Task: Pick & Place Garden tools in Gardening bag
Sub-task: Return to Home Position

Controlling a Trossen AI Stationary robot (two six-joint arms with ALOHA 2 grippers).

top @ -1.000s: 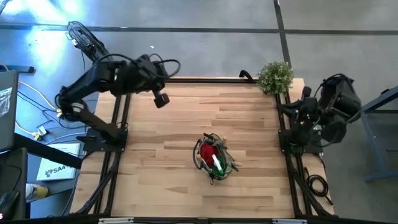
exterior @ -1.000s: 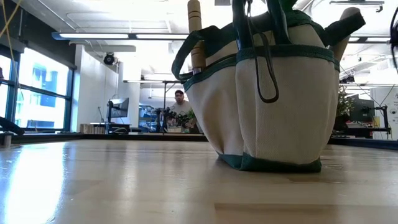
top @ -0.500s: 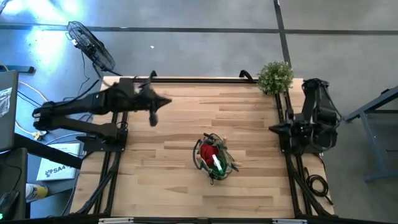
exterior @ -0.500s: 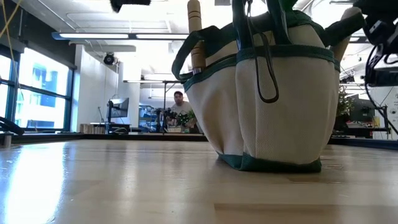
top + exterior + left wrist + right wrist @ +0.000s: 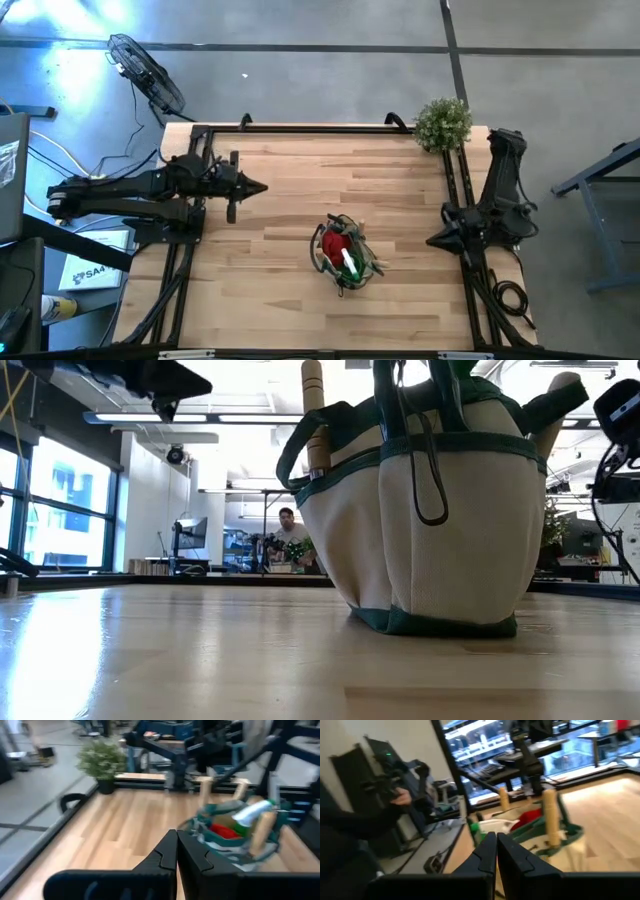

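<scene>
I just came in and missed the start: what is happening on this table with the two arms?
Nothing is being handled at this moment. The gardening bag stands on the table with tools inside: wooden handles, a red piece and a spray bottle. The left gripper is over the table's left part and the right gripper at its right edge, both shut, empty and apart from the bag.

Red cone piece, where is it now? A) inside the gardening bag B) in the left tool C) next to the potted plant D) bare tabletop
A: the high view shows the red cone piece inside the gardening bag; the left tool and right tool are shut, empty, off at the table's sides.
</scene>
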